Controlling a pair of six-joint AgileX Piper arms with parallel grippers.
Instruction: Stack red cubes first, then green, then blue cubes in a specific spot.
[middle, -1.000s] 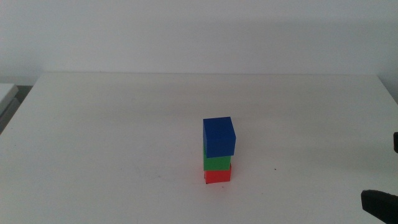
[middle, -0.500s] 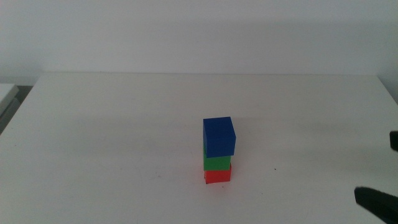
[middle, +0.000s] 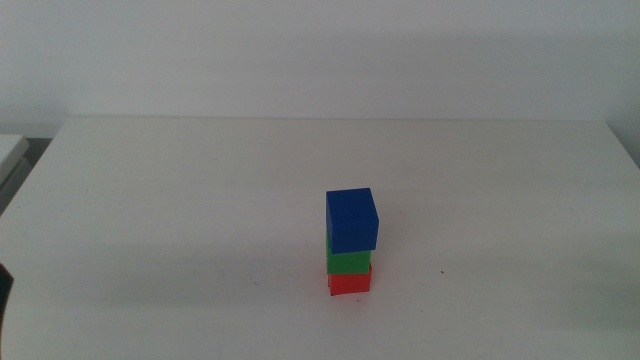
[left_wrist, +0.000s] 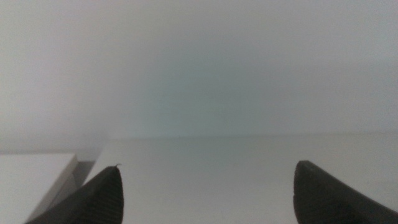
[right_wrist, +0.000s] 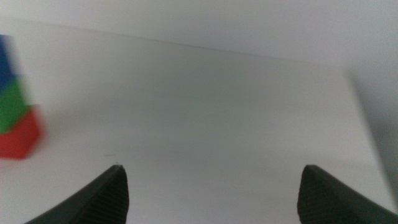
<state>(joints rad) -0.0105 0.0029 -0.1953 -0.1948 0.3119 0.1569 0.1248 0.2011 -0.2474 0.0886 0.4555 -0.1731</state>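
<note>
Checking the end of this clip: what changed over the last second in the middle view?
The right gripper, dark at the lower right edge before, has withdrawn out of the middle view, jaws open and empty. A dark sliver has appeared at the lower left edge. The stack stayed put: blue cube on green cube on red cube.
</note>
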